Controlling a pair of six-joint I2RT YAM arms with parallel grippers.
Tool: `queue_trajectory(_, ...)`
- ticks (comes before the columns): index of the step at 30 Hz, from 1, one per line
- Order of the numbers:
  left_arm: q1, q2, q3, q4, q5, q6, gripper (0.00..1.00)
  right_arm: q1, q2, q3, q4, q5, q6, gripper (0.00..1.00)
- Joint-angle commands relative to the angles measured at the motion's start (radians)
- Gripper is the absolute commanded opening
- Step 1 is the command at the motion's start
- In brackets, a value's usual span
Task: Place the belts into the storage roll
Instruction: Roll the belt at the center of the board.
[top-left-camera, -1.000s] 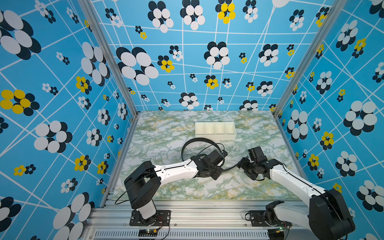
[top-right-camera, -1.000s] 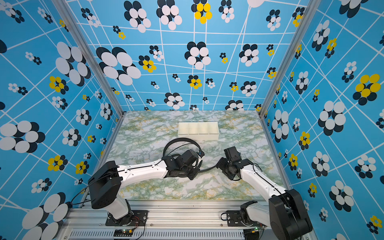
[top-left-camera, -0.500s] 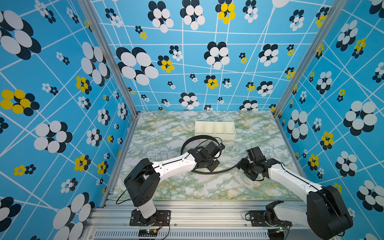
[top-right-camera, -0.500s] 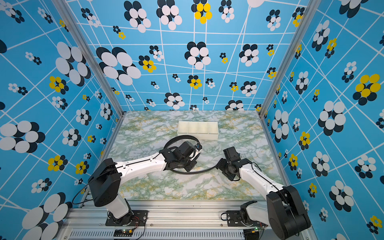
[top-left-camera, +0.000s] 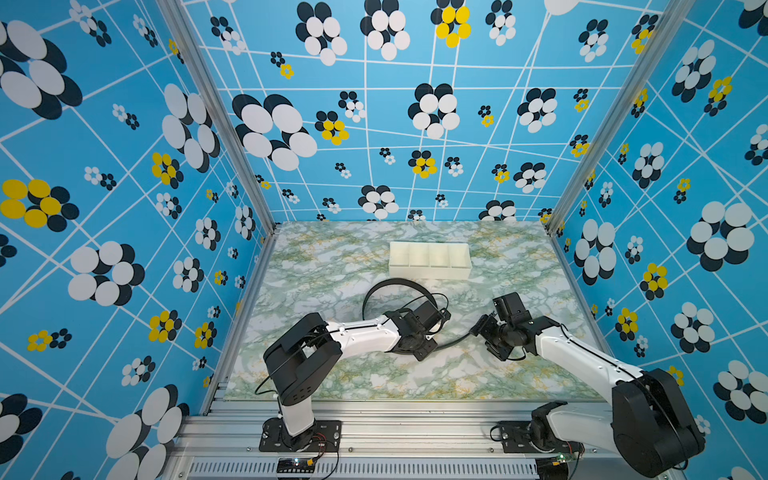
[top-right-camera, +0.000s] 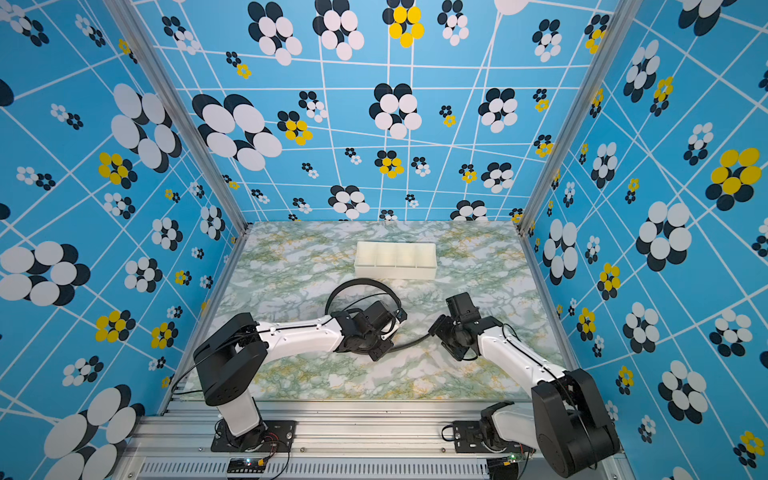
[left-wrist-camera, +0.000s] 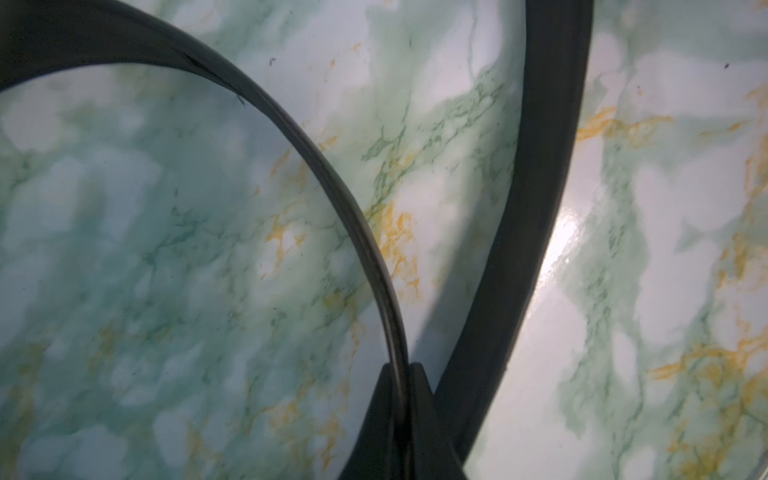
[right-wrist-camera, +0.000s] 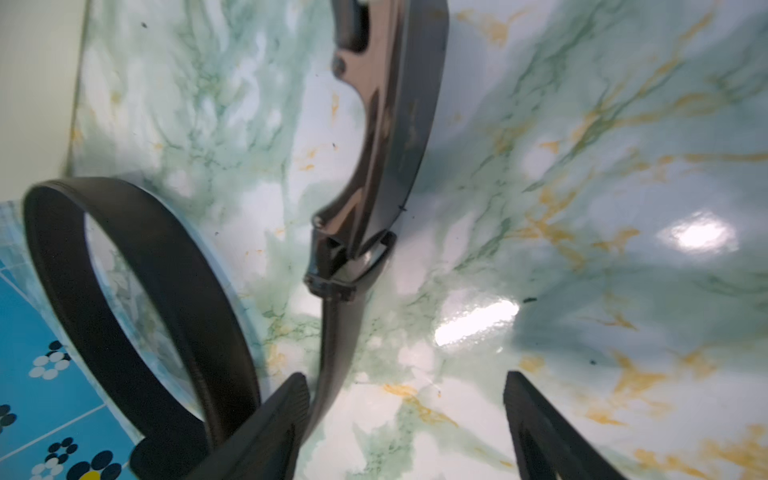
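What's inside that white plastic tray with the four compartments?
Nothing visible: all four compartments of the white divided tray look empty. Its near wall hides a strip of each floor. The black leather-like belt is outside it.

Both top views were bright, evenly lit and sharp, with only faint, soft shadows on the marble table (top-left-camera: 332, 257). The wrist views were dimmer and softer. White glare patches shone off the glossy table, and the belt (left-wrist-camera: 540, 166), close to the lens, was blurred and cast a soft shadow beside it.
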Motion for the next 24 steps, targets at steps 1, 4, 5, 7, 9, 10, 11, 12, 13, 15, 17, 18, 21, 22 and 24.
queue_trajectory(1, -0.019, -0.030, -0.043, 0.013, 0.055, 0.020, 0.08, 0.009, -0.008, -0.014, 0.025, 0.018, 0.043, 0.77)
queue_trajectory(4, -0.031, -0.034, -0.056, 0.008, 0.073, 0.038, 0.08, 0.018, 0.053, 0.005, 0.044, 0.024, 0.030, 0.76)
queue_trajectory(5, -0.033, -0.036, -0.061, 0.007, 0.083, 0.044, 0.08, 0.025, 0.079, 0.018, 0.046, 0.036, 0.022, 0.76)
queue_trajectory(7, -0.038, -0.046, -0.072, 0.010, 0.102, 0.054, 0.08, 0.037, 0.136, 0.039, 0.048, 0.044, 0.008, 0.76)
queue_trajectory(9, -0.046, -0.062, -0.082, 0.013, 0.125, 0.065, 0.08, 0.039, 0.200, 0.062, 0.049, 0.039, -0.003, 0.76)
queue_trajectory(10, -0.049, -0.072, -0.089, 0.014, 0.136, 0.071, 0.08, 0.038, 0.227, 0.069, 0.056, 0.038, -0.008, 0.74)
queue_trajectory(11, -0.052, -0.082, -0.092, 0.014, 0.149, 0.077, 0.09, 0.037, 0.247, 0.074, 0.065, 0.043, -0.012, 0.71)
queue_trajectory(12, -0.055, -0.092, -0.099, 0.017, 0.166, 0.084, 0.09, 0.038, 0.263, 0.081, 0.076, 0.045, -0.023, 0.66)
queue_trajectory(13, -0.055, -0.103, -0.108, 0.021, 0.187, 0.094, 0.10, 0.039, 0.282, 0.095, 0.074, 0.049, -0.044, 0.61)
queue_trajectory(15, -0.057, -0.123, -0.124, 0.030, 0.205, 0.107, 0.10, 0.040, 0.324, 0.144, 0.043, 0.067, -0.092, 0.45)
queue_trajectory(17, -0.057, -0.135, -0.133, 0.033, 0.206, 0.124, 0.10, 0.039, 0.374, 0.199, 0.002, 0.095, -0.139, 0.17)
queue_trajectory(18, -0.057, -0.136, -0.132, 0.031, 0.206, 0.128, 0.10, 0.038, 0.393, 0.222, -0.009, 0.105, -0.158, 0.12)
queue_trajectory(21, -0.057, -0.127, -0.126, 0.024, 0.228, 0.136, 0.10, 0.040, 0.449, 0.293, -0.034, 0.130, -0.217, 0.08)
queue_trajectory(22, -0.058, -0.121, -0.124, 0.026, 0.235, 0.139, 0.10, 0.039, 0.467, 0.323, -0.048, 0.141, -0.236, 0.06)
queue_trajectory(24, -0.057, -0.113, -0.128, 0.028, 0.245, 0.144, 0.10, 0.040, 0.503, 0.378, -0.070, 0.164, -0.277, 0.03)
